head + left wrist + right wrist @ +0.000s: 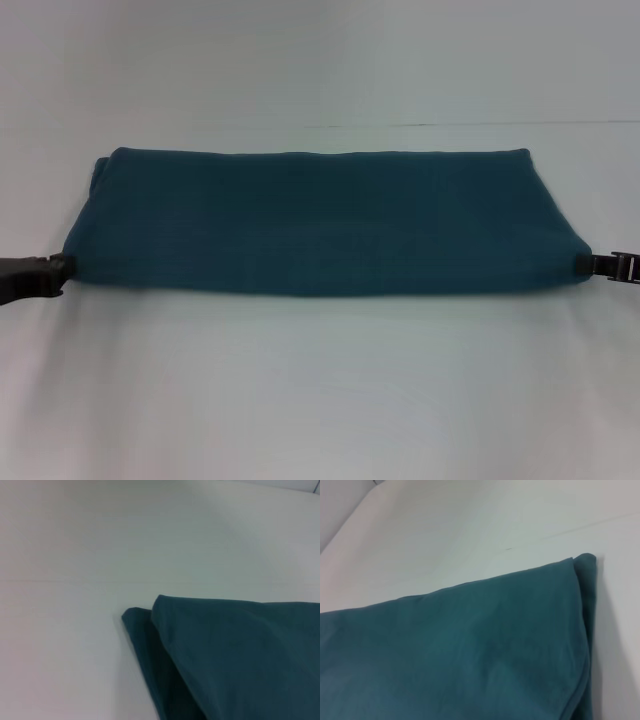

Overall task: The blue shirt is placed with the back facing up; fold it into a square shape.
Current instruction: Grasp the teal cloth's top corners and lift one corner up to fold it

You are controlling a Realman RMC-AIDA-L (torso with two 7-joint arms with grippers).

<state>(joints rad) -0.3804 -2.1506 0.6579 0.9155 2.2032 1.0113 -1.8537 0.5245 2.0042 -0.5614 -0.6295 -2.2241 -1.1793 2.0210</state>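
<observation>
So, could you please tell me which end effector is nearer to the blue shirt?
Neither is clearly nearer. The left end effector is at the near left corner of the blue shirt, and the right end effector is at its near right corner.

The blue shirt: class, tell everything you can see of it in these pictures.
The blue shirt is dark teal-blue soft fabric, plain, with no lettering showing. It lies flat on the white table, folded into a wide band of several layers; the wrist views show one layer's edge peeking past the upper one at the far corners. No sleeves or collar show. The left hand meets its near left corner and the right hand its near right corner.
</observation>
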